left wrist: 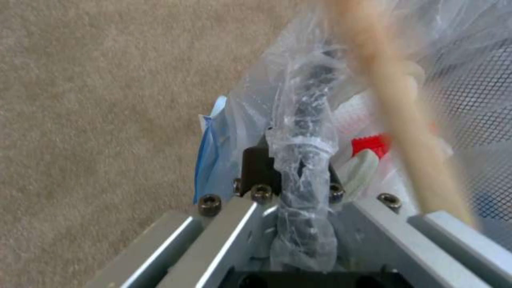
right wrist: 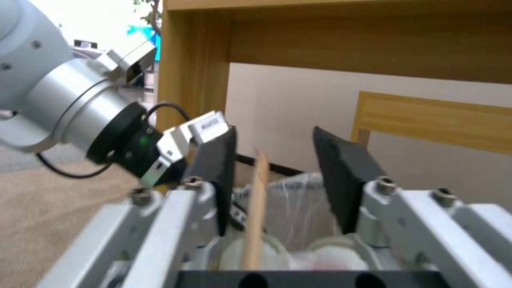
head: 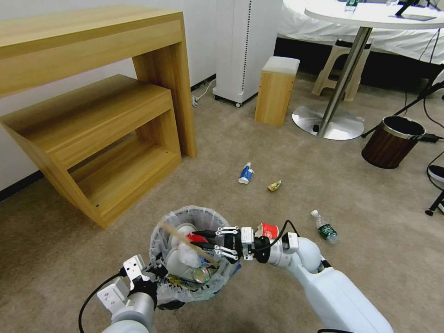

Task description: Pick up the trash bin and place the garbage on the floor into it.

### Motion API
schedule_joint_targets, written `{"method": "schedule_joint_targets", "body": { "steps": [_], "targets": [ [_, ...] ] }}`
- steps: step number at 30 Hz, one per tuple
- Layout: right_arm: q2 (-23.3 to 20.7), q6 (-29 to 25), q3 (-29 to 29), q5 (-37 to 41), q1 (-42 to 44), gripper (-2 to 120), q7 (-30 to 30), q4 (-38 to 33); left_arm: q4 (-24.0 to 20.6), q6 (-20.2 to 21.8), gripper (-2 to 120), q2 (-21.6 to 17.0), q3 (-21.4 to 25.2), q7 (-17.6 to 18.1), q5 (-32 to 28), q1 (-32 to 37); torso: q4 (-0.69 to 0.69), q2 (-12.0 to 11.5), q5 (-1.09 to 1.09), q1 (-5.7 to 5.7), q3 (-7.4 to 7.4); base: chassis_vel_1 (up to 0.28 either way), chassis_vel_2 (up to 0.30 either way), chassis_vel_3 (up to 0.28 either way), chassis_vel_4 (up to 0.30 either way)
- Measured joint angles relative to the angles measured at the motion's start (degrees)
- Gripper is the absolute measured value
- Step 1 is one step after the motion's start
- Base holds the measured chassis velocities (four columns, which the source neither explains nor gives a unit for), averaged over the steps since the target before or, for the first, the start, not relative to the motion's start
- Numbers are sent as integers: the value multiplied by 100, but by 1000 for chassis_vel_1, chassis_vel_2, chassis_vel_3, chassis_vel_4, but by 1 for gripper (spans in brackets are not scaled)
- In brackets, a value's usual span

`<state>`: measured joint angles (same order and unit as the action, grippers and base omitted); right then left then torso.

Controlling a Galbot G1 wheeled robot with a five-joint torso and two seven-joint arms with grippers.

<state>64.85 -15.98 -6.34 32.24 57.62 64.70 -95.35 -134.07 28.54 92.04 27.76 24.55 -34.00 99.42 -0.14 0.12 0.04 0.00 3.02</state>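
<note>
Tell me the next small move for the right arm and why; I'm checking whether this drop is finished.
Probably lift the right tool up and away from the trash bin. It hangs open over the bin's mouth, holding nothing, with the wooden stick leaning inside. The left tool is shut on the bin's rim. A small plastic bottle, a blue-and-white tube and a crumpled wrapper lie on the floor.

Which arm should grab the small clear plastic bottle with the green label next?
Probably the right: its gripper hangs open over the round bag-lined trash bin, bottle on its side. The left gripper is clamped on the bin's rim.
</note>
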Motion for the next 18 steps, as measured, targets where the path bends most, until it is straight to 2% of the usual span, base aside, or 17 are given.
{"method": "schedule_joint_targets", "body": {
  "steps": [1,4,5,7,8,12,13,14,16,17,18],
  "targets": [
    [0,0,0,0,0,42,0,0,0,0,1,0,0,0,0,0,0,0,0,0,0,0,0,0,0],
    [-77,-111,-133,-1,49,59,4,-17,-30,24,1,-7,184,3,-76,-74,0,0,0,0,0,0,0,0,0],
    [-77,-111,-133,-1,49,59,4,-17,-30,24,1,-7,184,3,-76,-74,0,0,0,0,0,0,0,0,0],
    [-86,-221,-257,72,91,68,-150,-101,-68,44,1,-52,374,3,-126,-155,0,0,0,0,0,0,0,0,0],
    [-86,-221,-257,72,91,68,-150,-101,-68,44,1,-52,374,3,-126,-155,0,0,0,0,0,0,0,0,0],
    [-58,-502,-552,233,193,87,-687,-286,-93,47,1,-225,852,-22,-70,-329,0,0,-1,0,0,0,0,0,0],
    [-58,-502,-552,233,193,87,-687,-286,-93,47,1,-225,852,-22,-70,-329,0,0,-1,0,0,0,0,0,0],
    [-42,-577,-641,212,242,92,-1053,-363,-86,47,1,-290,1058,-49,-4,-375,0,0,-1,0,1,0,0,0,0],
    [-23,-584,-832,-112,397,99,-2307,-603,-21,48,1,-397,1439,-63,28,-461,1,0,-1,0,0,0,0,0,0],
    [-23,-584,-832,-112,397,99,-2307,-603,-21,48,1,-397,1439,-63,28,-461,1,0,-1,0,0,0,0,0,0],
    [-15,-533,-898,-285,456,99,-2769,-680,1,66,1,-429,1561,-60,12,-484,1,0,-1,0,0,0,0,0,0]
  ]
}}
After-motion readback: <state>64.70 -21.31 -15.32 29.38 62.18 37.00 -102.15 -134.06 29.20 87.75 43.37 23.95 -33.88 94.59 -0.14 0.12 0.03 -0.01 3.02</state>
